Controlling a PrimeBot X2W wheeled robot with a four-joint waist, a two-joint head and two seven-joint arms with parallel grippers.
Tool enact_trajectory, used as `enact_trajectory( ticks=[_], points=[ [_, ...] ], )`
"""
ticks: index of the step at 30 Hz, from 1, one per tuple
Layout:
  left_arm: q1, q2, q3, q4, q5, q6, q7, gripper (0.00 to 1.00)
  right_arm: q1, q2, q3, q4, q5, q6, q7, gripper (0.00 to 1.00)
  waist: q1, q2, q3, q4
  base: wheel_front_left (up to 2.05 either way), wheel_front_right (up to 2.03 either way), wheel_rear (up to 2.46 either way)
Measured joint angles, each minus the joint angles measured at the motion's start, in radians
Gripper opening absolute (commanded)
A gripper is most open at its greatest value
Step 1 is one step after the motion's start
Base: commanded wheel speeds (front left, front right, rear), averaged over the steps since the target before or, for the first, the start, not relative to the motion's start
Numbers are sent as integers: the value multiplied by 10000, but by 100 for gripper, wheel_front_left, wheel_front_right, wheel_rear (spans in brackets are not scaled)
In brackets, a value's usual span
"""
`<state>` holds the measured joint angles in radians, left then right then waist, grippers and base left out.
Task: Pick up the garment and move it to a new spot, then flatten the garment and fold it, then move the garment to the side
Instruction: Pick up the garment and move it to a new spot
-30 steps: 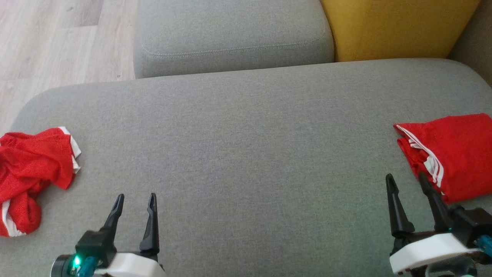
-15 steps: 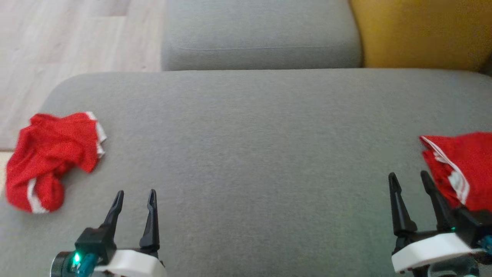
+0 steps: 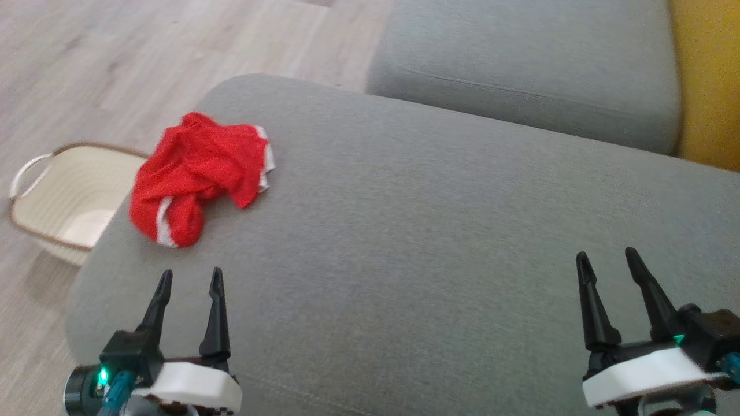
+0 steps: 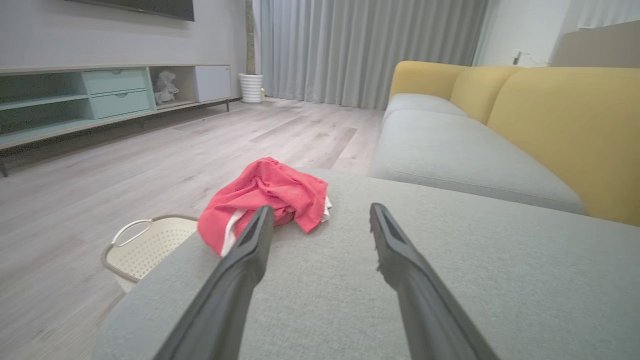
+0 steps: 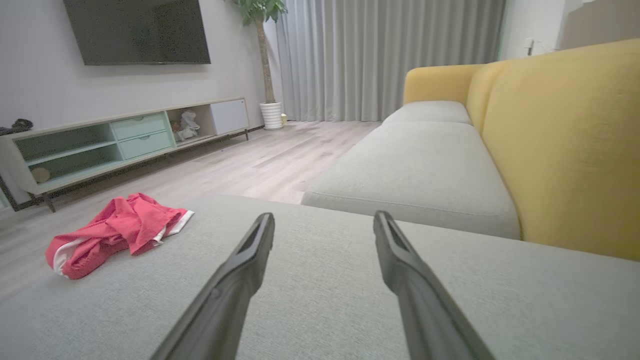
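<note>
Left gripper spread wide and empty, closer than my right gripper, also spread, with the crumpled red garment lying just ahead, slightly left.

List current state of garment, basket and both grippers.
red garment: crumpled, unfolded, lying on the grey cushion near its left end, not held.
basket: upright on the floor beside the cushion, nothing seen inside.
left gripper: open, holding nothing.
right gripper: open, holding nothing.
</note>
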<state>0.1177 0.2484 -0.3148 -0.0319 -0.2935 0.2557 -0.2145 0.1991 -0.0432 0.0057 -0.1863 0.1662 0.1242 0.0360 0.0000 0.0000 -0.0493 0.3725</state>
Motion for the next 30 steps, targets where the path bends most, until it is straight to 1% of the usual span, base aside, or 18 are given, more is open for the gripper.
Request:
enact_trajectory(
  ticks=[5, 10, 23, 28, 30],
  points=[
    [7, 54, 50, -67, 0, 82, 2, 100, -1, 2, 111, -10, -2, 0, 2, 100, 0, 0, -16, 665, 0, 0, 0],
    [9, 75, 50, -109, -2, 84, 2, 100, -1, 2, 104, -10, -46, 0, 58, 100, 0, 0, -16, 944, 0, 0, 0],
    [-12, 92, 59, -61, -102, 171, -50, 100, -2, 2, 113, -107, -113, 0, 261, 100, 0, 0, 180, 908, 0, 0, 0],
    [-346, -105, 211, 165, -460, 82, -186, 100, -57, 2, 132, -374, -278, 0, 594, 100, 0, 0, 517, 790, 0, 0, 0],
    [-1038, -276, 435, 566, -514, -21, -267, 100, -382, -40, 178, -625, -435, 0, 846, 100, 1, 0, 957, 599, 0, 0, 0]
  ],
)
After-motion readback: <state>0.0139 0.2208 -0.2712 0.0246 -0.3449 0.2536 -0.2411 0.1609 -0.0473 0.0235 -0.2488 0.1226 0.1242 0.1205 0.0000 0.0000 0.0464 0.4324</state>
